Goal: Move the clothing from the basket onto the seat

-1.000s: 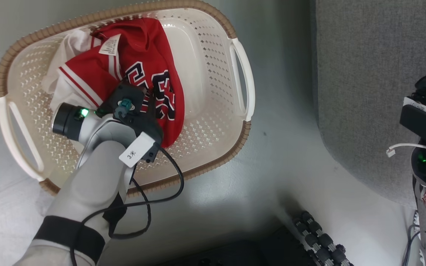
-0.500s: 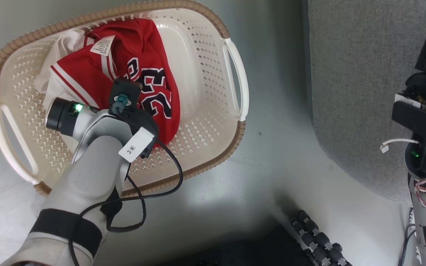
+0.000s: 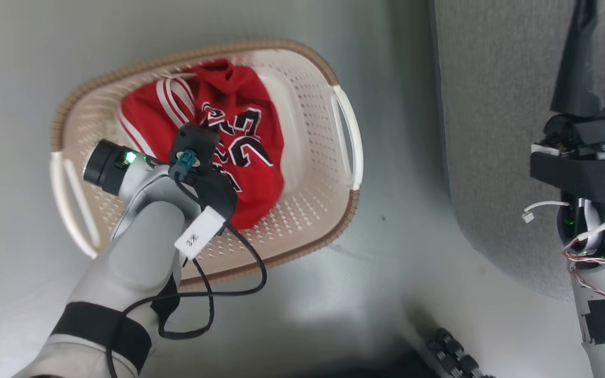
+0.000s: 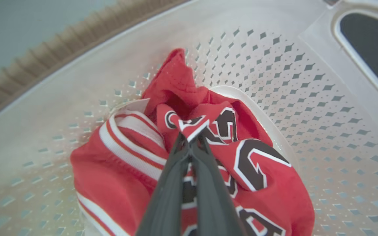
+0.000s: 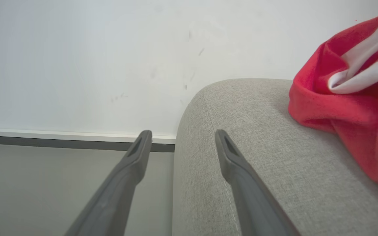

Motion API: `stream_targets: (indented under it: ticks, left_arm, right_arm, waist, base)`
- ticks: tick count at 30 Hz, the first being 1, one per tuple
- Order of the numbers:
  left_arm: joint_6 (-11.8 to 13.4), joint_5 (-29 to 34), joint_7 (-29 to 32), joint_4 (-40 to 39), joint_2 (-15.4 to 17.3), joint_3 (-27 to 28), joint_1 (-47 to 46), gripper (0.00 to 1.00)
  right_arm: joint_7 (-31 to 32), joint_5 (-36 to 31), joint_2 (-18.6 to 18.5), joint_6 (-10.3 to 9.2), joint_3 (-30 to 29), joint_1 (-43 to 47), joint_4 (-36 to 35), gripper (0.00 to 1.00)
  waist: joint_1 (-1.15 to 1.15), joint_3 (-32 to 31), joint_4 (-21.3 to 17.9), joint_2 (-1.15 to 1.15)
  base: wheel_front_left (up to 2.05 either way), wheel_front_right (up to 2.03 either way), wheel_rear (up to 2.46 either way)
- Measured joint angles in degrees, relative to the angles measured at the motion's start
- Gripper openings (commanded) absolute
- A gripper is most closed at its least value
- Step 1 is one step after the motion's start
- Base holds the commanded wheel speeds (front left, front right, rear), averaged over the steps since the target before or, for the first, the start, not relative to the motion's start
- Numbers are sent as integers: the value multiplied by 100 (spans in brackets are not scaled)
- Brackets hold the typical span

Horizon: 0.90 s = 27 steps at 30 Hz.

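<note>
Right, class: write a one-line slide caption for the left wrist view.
Left end effector shut on a fold of the red lettered jersey, inside the cream perforated basket.

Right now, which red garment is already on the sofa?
The garment with the white band, lying on the sofa. The lettered jersey is in the basket, pinched by the left gripper.

Red garment (image 5: 343, 108) on the seat (image 5: 290, 157) runs off frame.
</note>
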Motion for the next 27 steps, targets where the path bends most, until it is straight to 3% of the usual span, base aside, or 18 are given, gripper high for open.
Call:
stream_targets:
  ticks: [13,27]
  left_arm:
    - [-300,-511,-119,-966,-14,-614,430,0]
    - [-400,-1218,-149,-2001,-31,-985,471,0]
  right_arm:
    - [-1,-36,-89,108,-49,92,524,100]
    - [0,-27,-90,99,-275,894,940,100]
  waist:
    - [0,-928,424,0]
    - [-1,-2182,997,-1]
  base:
    - [0,0,0]
    - [0,0,0]
